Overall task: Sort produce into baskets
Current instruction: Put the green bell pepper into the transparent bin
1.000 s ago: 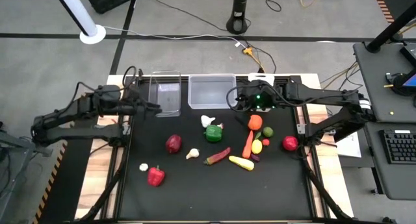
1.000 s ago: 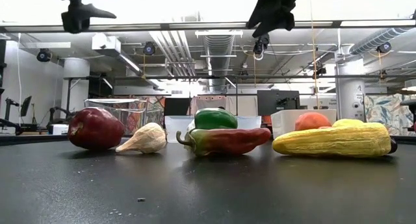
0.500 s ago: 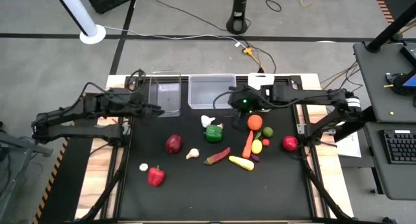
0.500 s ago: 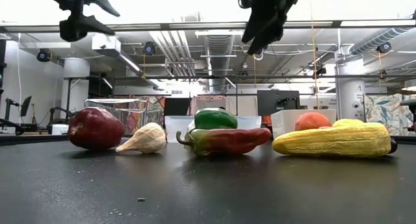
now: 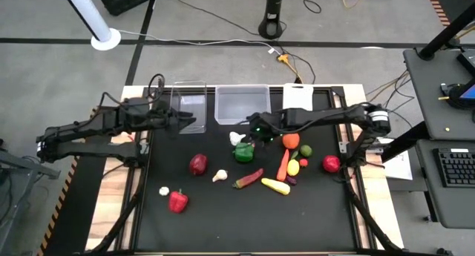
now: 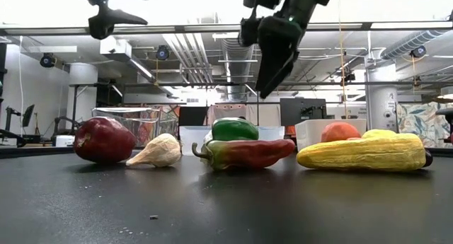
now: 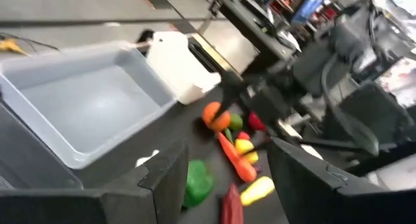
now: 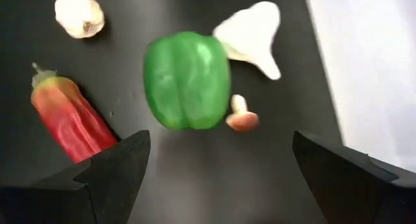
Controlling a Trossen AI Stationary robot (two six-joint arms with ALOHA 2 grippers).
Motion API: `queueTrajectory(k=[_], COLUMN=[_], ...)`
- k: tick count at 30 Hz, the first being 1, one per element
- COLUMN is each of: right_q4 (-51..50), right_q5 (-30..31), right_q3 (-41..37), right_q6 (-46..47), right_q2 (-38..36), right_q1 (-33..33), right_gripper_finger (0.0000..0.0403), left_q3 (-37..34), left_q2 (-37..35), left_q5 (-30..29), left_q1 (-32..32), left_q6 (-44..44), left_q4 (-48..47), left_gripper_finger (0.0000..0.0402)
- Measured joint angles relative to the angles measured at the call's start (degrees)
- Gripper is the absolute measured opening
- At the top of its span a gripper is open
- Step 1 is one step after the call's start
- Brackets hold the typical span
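My right gripper (image 5: 249, 133) is open and empty, hanging in the air (image 6: 271, 56) above the green pepper (image 5: 243, 153). In the right wrist view the pepper (image 8: 187, 80) lies on the mat ahead, between the lines of the two fingers. My left gripper (image 5: 194, 123) is open and empty, in the air (image 6: 106, 18) over the near end of the narrow clear bin (image 5: 189, 105). The wider clear bin (image 5: 241, 104) and the white bin (image 5: 298, 98) stand along the far edge. The other produce lies scattered on the black mat.
Around the green pepper lie a white piece (image 8: 250, 36), a small mushroom (image 8: 242, 118), garlic (image 8: 79, 13) and a red-green long pepper (image 8: 68, 117). On the mat's right lie a tomato (image 5: 291, 139), carrot (image 5: 283, 165), yellow squash (image 5: 275, 186) and red apple (image 5: 331, 163). On its left lie a dark red fruit (image 5: 197, 164) and a red pepper (image 5: 177, 202).
My right gripper has gone from near the white bin toward the table's left and near edge and down, to above the green pepper. My left gripper has gone a little toward the table's right, over the narrow clear bin. No produce has moved.
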Motion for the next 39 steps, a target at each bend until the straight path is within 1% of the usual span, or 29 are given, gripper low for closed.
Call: queueTrajectory(k=[5,10,21,28,39], right_q4=[3.08,5.24,8.29,11.51,12.07], right_q5=[-1.18,-3.3,-3.2,-2.58,-3.2], right_q3=[0.0,0.0,0.0,0.02,-0.04], right_q6=[-0.1,0.79,3.54,3.67,1.8], right_q2=[3.56,5.69,9.79,10.76,13.19], right_q1=[1.78,1.94,1.77,1.62,1.0], right_gripper_finger=[0.0368,0.0368,0.0368,0.0368,0.0366], left_q3=[0.01,-0.04,-0.1,-0.12,-0.14], left_q2=[-0.57,-0.44,-0.11,0.01,0.99], left_q5=[-0.45,-0.45,-0.44,-0.43,-0.43], left_q1=[0.0,0.0,0.0,0.0,0.0], left_q6=[0.01,0.01,-0.01,-0.01,0.21], left_q4=[-0.14,-0.19,-0.29,-0.24,-0.19], left_gripper_finger=[0.0192,0.0192,0.0192,0.0192,0.0192])
